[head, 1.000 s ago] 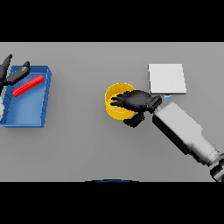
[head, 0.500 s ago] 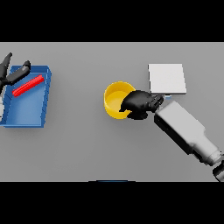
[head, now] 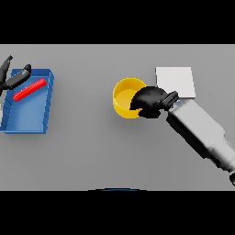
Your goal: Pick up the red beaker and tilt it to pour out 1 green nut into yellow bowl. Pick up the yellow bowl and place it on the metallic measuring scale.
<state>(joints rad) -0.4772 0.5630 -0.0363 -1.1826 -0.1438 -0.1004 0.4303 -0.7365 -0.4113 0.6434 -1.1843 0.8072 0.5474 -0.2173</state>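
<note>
We found the flat grey counter (head: 92, 151) carrying four items. The largest, a shallow blue rectangular tray (head: 27, 114), sat at the far left of the head view. A flat pale metallic measuring scale (head: 174, 80) lay at upper right. Between them, nearer the scale, stood the round yellow bowl (head: 123, 98). A slim red beaker (head: 29, 90) lay tilted inside the tray's upper part; we could not make out any green nut, in the bowl or elsewhere.

Compared with one second earlier, the right hand (head: 150, 100) had shifted from lying across the top of the bowl to sitting at its right rim, fingers curled over that edge in a pinch, so more of the bowl's inside showed. The bowl itself had shifted slightly toward the scale, just left of the scale and apart from it.

The left hand (head: 13, 79) had remained at the tray's upper left corner, fingers spread, touching or just beside the beaker's end; we could not tell which.

We judged that the rim grasp was newly secured and that lifting the bowl onto the scale was the step in hand.
</note>
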